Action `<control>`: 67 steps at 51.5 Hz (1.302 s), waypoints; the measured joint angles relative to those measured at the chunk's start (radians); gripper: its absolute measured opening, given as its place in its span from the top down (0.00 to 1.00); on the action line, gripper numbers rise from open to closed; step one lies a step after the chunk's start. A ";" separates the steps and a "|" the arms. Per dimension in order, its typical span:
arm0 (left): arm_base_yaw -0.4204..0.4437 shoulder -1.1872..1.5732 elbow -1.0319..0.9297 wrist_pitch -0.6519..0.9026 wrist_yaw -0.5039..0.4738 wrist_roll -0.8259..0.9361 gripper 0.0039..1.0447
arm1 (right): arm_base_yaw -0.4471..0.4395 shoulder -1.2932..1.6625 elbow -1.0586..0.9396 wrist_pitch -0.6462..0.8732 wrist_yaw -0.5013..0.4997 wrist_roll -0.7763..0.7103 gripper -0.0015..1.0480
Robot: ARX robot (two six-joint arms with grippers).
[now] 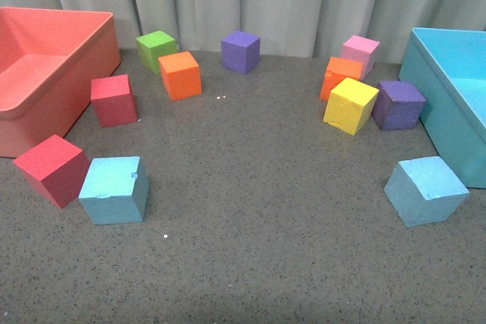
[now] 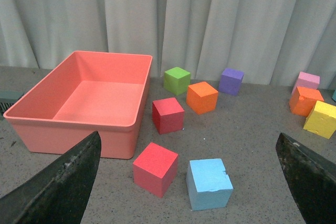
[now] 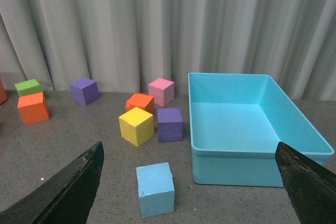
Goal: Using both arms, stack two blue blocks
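Presently nothing is stacked. The left blue block (image 1: pixel 114 190) sits at 8 o'clock on the table (image 1: pixel 258 210) and the right blue block (image 1: pixel 425 190) at 4 o'clock, well apart, both nearest the robot. Judgement: the step in hand is the first reach, each arm going to the block on its own side. Recommended: descend square to the flat faces, and turn the wrist for the right block, which lies skewed. Hazard: a red cube (image 1: pixel 52 169) stands just beside the left block at its 10 o'clock, possibly touching. That block is therefore better pinched across its 6 and 12 o'clock faces. The blue bin (image 1: pixel 444 58) lies near the right block at its 2 o'clock, so the far finger needs care there. The smaller cubes farther back are well apart from both. The left gripper (image 2: pixel 187 142) is spread wide, holding and touching nothing, with its block ahead of it. The right gripper (image 3: pixel 189 148) is likewise spread wide and empty.
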 joint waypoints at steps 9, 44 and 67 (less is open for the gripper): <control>0.000 0.000 0.000 0.000 0.000 0.000 0.06 | 0.000 0.000 0.000 0.000 0.000 0.000 0.09; 0.000 0.000 0.000 0.000 0.000 0.000 0.06 | 0.000 0.000 0.000 0.000 0.000 0.000 0.09; 0.000 0.000 0.000 0.000 0.000 0.000 0.06 | 0.000 0.000 0.000 0.000 0.000 0.000 0.09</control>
